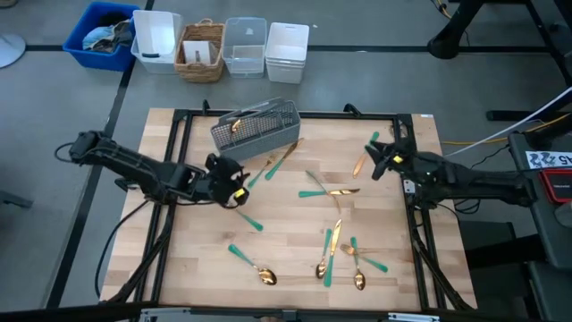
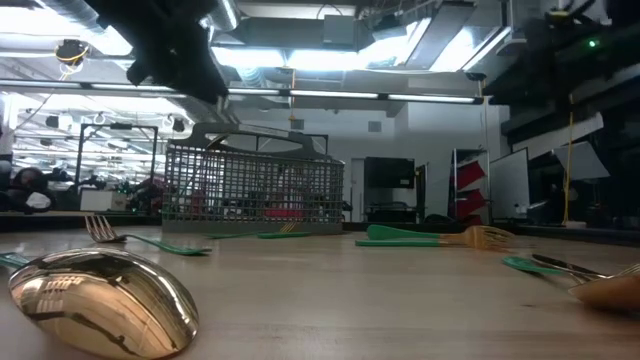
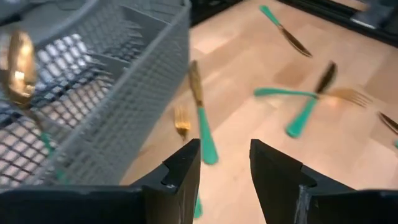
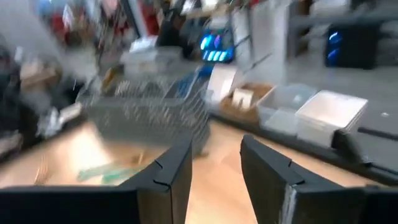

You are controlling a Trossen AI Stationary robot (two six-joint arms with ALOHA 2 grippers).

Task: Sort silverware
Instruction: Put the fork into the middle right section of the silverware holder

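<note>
Teal-handled silverware lies scattered over the bench, the near spoon's handle cut off in the low view. The left gripper beside the mesh caddy and the right gripper both hang open and empty; the caddy's contents blur behind mesh.

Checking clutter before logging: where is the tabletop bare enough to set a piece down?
Bare: the near-left corner, beside the spoon, and the near-right corner. Crowded: around the caddy and the crossed forks mid-table.
</note>
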